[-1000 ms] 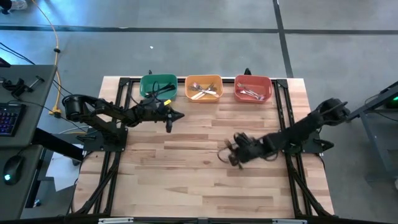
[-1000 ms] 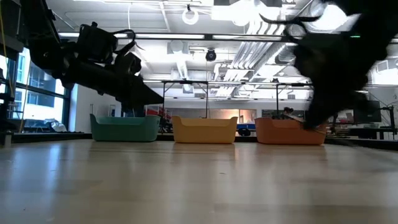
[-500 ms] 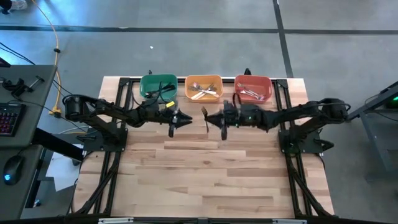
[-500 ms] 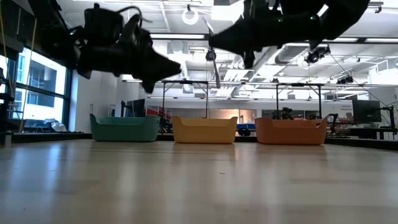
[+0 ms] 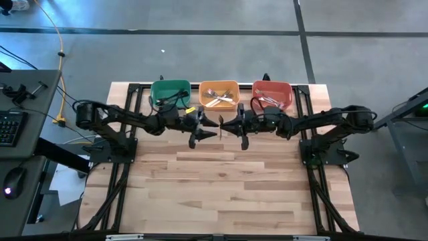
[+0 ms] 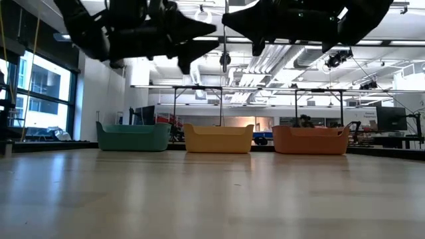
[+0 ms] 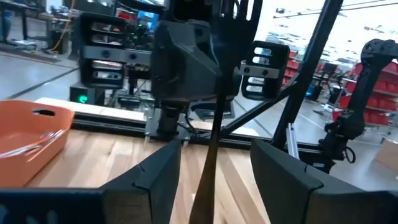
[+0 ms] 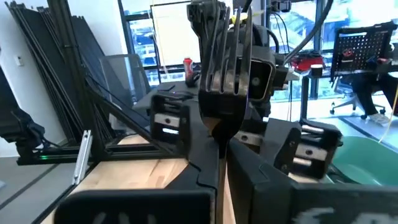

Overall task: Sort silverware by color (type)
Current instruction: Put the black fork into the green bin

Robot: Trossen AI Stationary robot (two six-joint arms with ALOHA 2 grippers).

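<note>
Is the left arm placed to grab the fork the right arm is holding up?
Probably yes: the left gripper is open, and the fork, held by the right gripper, stands between its fingers with nothing between.

We see even overhead light on the table (image 5: 221, 187), with faint shadows. Ceiling lights (image 6: 199, 16) glare in the low view, silhouetting both arms. Wrist-view foregrounds are blurred.

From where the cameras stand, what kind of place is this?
Probably a robotics lab or workshop: a wooden table carries two robot arms, a desk with keyboard and mouse stands beside it, and more metal-framed work tables stand under exposed ceiling ducts.
</note>
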